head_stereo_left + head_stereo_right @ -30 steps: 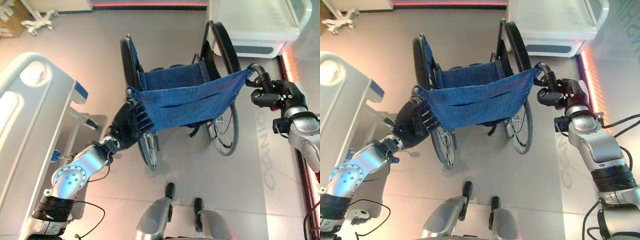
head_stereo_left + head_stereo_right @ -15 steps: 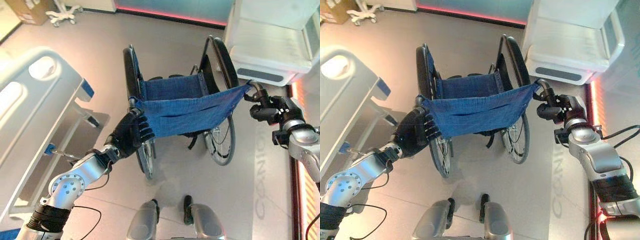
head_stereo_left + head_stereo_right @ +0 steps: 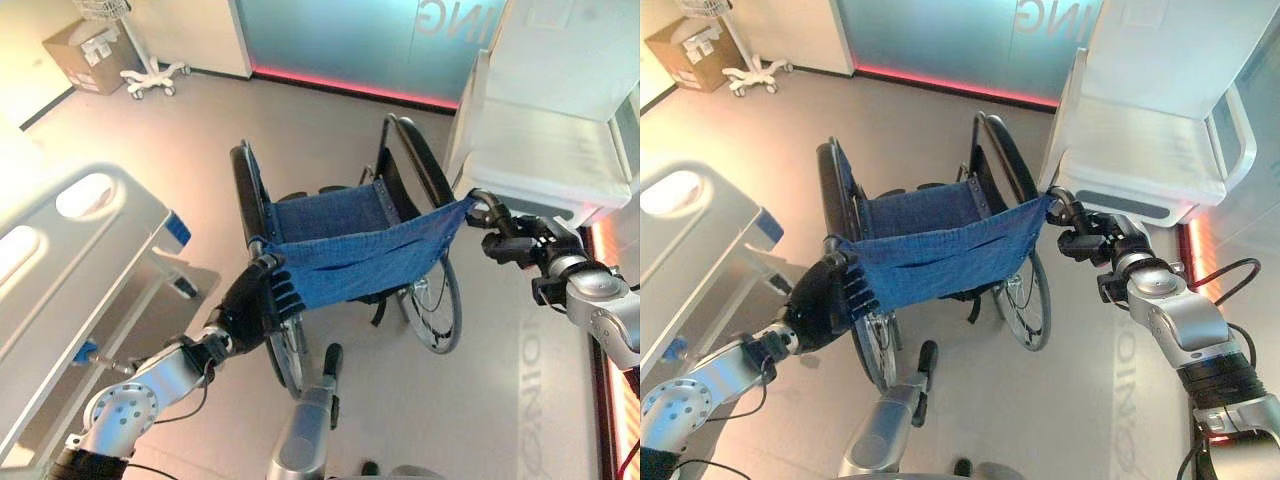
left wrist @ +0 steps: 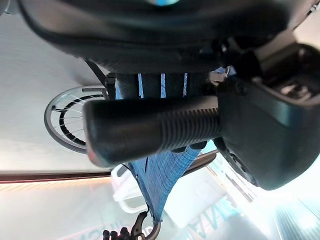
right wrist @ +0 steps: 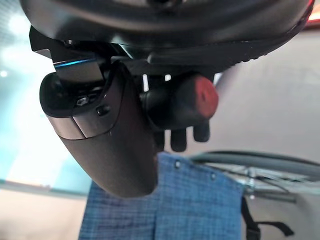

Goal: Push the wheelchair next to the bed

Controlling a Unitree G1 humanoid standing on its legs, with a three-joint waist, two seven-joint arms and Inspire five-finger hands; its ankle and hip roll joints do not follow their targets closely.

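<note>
A black-framed wheelchair with a blue cloth seat and backrest stands in mid floor, its back towards me. My left hand is curled round its left push handle, whose ribbed black grip lies across the palm. My right hand is curled round the right push handle, which ends in a red cap. A white hospital bed with a blue-trimmed rail runs along the left, about a wheel's width from the chair's left wheel.
A second white bed or cart stands close to the chair's right wheel at the upper right. A cardboard box and a wheeled stand base sit at the far left wall. Open grey floor lies ahead of the chair.
The camera has tilted up and moved forward, so the far wall and box show now. The chair has rolled ahead with both hands still on its handles.
</note>
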